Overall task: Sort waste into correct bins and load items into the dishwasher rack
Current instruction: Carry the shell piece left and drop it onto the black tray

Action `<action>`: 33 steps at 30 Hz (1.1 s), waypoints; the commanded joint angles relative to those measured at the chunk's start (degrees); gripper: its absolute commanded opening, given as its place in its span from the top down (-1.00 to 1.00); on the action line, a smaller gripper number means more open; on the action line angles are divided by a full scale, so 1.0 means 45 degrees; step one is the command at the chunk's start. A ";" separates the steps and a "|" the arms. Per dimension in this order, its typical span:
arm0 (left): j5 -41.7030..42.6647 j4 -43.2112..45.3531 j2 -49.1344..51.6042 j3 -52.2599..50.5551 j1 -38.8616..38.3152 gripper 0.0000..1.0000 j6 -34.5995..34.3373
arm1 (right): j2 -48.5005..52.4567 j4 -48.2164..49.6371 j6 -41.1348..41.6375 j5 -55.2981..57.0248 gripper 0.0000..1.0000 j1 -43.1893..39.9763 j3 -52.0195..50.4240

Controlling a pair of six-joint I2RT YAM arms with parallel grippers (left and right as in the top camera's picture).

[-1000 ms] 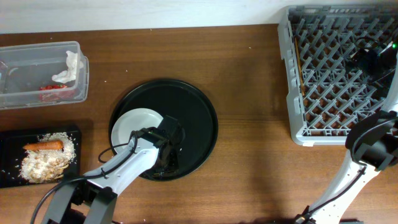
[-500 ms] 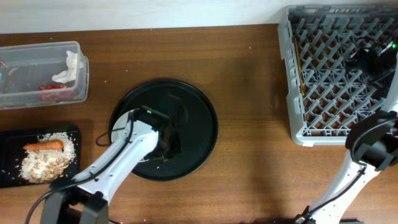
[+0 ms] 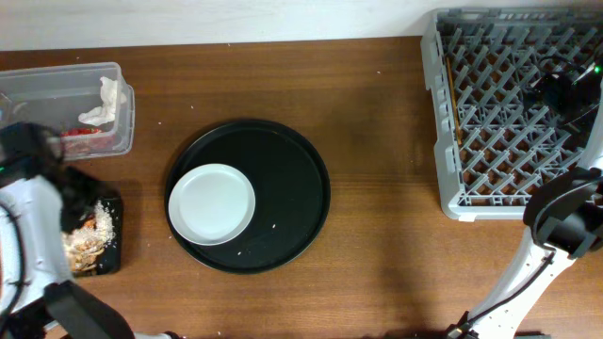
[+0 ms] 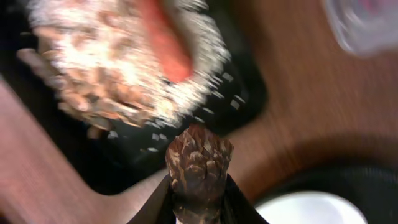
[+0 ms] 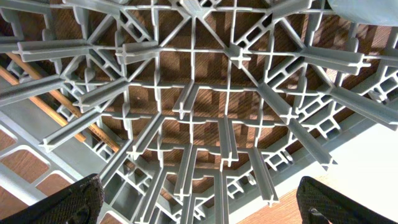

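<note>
Left gripper [image 4: 199,208] is pinched narrow on a small dark brown scrap [image 4: 199,165], which sticks up from between the two fingers. In the blurred left wrist view the scrap hangs over the near edge of the shallow black rectangular tray [image 4: 245,115], with the heap of white rice and beige food scraps [image 4: 118,81] and the orange carrot [image 4: 168,46] lying in the tray just past it. A corner of the clear plastic rectangular tub [image 4: 367,25] shows further off, and the round white plate [image 4: 305,211] is off to the side of the fingers. From overhead, the left arm lies across the black tray, hiding much of it. The tub holds crumpled white tissue [image 3: 108,99] and a red wrapper [image 3: 80,137]. The plate sits on the left part of the large round black tray [image 3: 292,169] on the brown wooden table [image 3: 377,235].

Right gripper [image 5: 199,205] is spread wide above the large square grey plastic rack [image 5: 205,124], touching nothing; a thin wooden chopstick [image 5: 62,107] lies among the pegs.
</note>
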 commanded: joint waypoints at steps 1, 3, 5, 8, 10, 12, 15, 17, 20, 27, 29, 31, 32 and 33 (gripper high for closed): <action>-0.0102 0.0073 0.0146 0.0126 0.1729 0.62 -0.0476 | -0.0510 -0.0039 0.0019 -0.0029 -0.97 -0.0005 0.0257; -0.0121 0.0379 0.0549 0.0126 0.2195 0.60 -0.0515 | -0.0510 -0.0044 0.0015 -0.0029 -0.97 -0.0005 0.0257; -0.0340 0.0670 0.1146 0.0126 0.2458 0.13 -0.0510 | -0.0510 -0.0044 0.0015 -0.0029 -0.97 -0.0005 0.0257; -0.0335 0.0670 0.1579 0.0126 0.2535 0.07 -0.0510 | -0.0510 -0.0044 0.0019 -0.0029 -0.96 -0.0005 0.0257; -0.0277 0.0680 0.1622 0.0126 0.2535 0.05 -0.0510 | -0.0510 -0.0044 0.0015 -0.0029 -0.97 -0.0005 0.0257; 0.0811 0.0568 0.1613 0.0126 0.2531 0.05 -0.0214 | -0.0510 -0.0039 0.0015 -0.0029 -0.97 -0.0005 0.0257; 0.3055 0.0588 0.1263 0.0141 0.2521 0.05 0.1209 | -0.0510 -0.0039 0.0015 -0.0029 -0.97 -0.0005 0.0257; 0.4070 0.0578 0.0131 0.0141 0.2142 0.04 0.1870 | -0.0510 -0.0044 0.0015 -0.0029 -0.97 -0.0005 0.0257; 0.3764 0.0918 -0.1617 0.0141 0.1496 0.03 0.1797 | -0.0510 -0.0039 0.0015 -0.0029 -0.97 -0.0005 0.0257; 0.0058 0.1151 -0.2851 0.0126 0.1637 -0.98 -0.0272 | -0.0510 -0.0044 0.0015 -0.0029 -0.97 -0.0005 0.0257; 0.0384 0.1132 -0.2851 0.0126 0.1637 -0.98 -0.0272 | -0.0510 -0.0044 0.0015 -0.0029 -0.96 -0.0005 0.0257; 0.0384 0.1132 -0.2856 0.0126 0.1637 -0.98 -0.0267 | -0.0510 -0.0044 0.0015 -0.0029 -0.97 -0.0005 0.0257; 0.0384 0.1132 -0.2856 0.0126 0.1637 -0.98 -0.0272 | -0.0510 -0.0039 0.0015 -0.0029 -0.97 -0.0005 0.0257; 0.0384 0.1132 -0.2856 0.0126 0.1637 -0.98 -0.0272 | -0.0510 -0.0044 0.0015 -0.0029 -0.97 -0.0005 0.0257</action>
